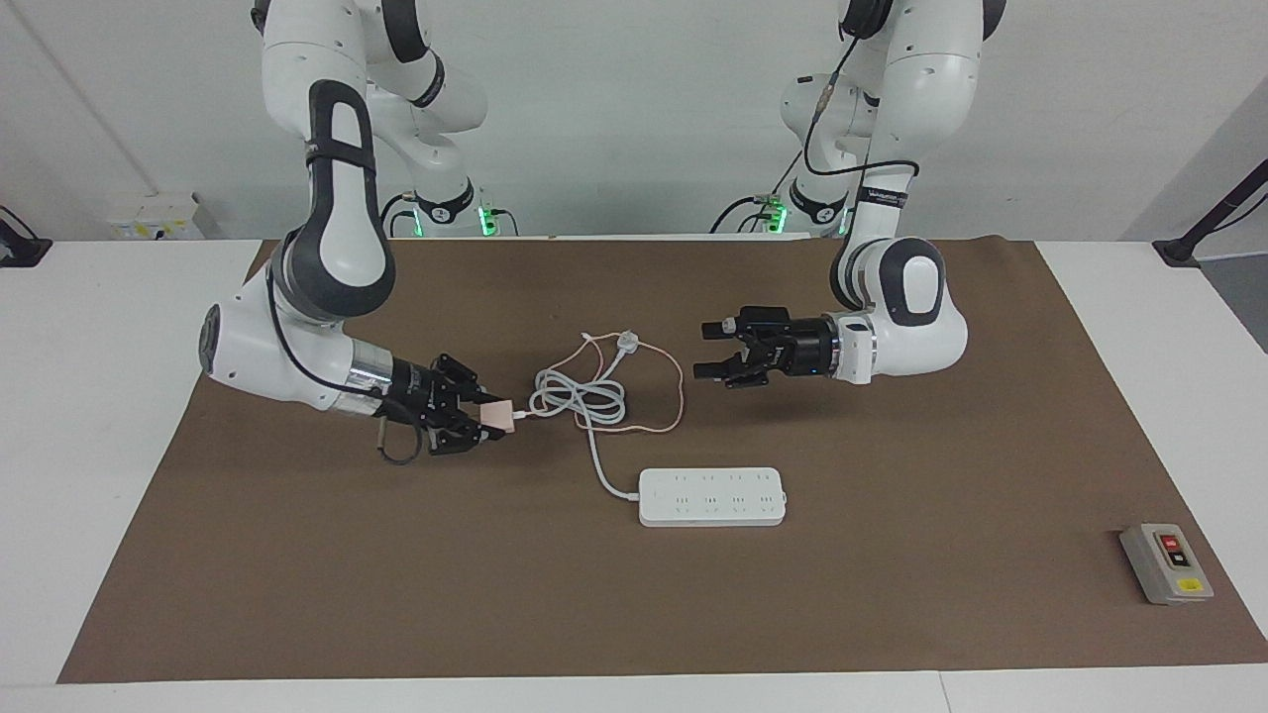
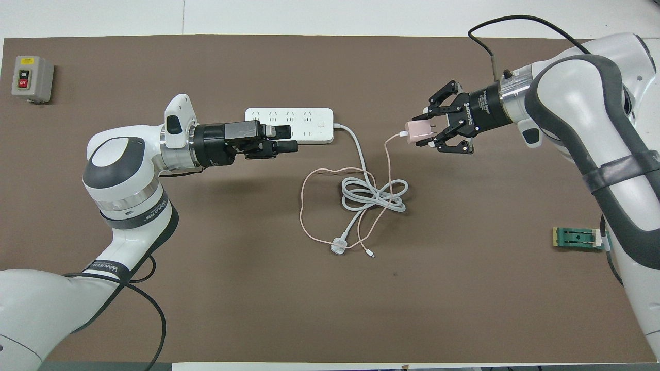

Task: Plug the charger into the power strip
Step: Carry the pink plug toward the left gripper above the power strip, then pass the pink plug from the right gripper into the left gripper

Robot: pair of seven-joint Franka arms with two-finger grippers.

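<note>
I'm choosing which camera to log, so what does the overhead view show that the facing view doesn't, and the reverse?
Only the overhead view shows the green part on the mat at the right arm's end; in the facing view the right arm hides that spot. Only the facing view shows the arm bases with their green lights and the wall. Both show the right gripper shut on the charger, the left gripper open in the air, the power strip, the coiled cord and the button box.

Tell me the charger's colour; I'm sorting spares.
Pale pink, cable included. The charger shows best in the overhead view.
</note>
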